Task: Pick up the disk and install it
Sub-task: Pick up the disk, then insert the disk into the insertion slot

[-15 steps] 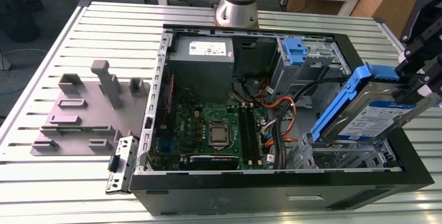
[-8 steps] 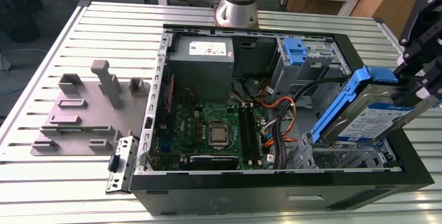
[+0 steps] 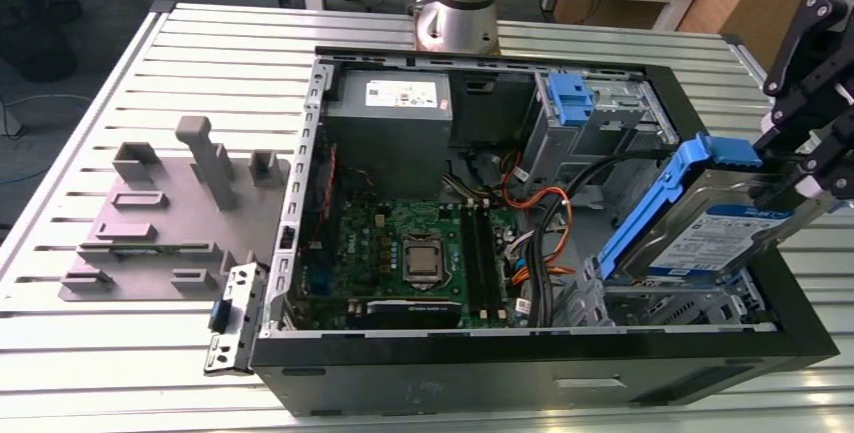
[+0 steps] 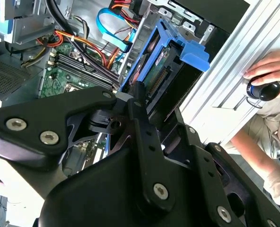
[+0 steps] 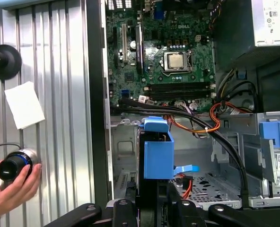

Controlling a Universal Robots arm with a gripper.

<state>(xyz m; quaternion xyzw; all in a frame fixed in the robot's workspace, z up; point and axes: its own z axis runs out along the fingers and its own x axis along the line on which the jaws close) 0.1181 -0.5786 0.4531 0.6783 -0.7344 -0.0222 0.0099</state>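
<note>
The disk is a silver drive with a white-and-blue label in a blue carrier. It hangs tilted, its far end high, over the drive cage at the front corner of the open computer case on the exterior view's right. My gripper is shut on the disk's edge at the exterior view's right. In the second wrist view the disk stands past the black fingers, connector side showing. In the first wrist view its blue carrier sits above the empty cage floor.
Inside the case lie the motherboard, orange and black cables, a grey power supply and a bare blue bracket. A grey fixture plate is on the slatted table. A person's hand holds a knob beside the case.
</note>
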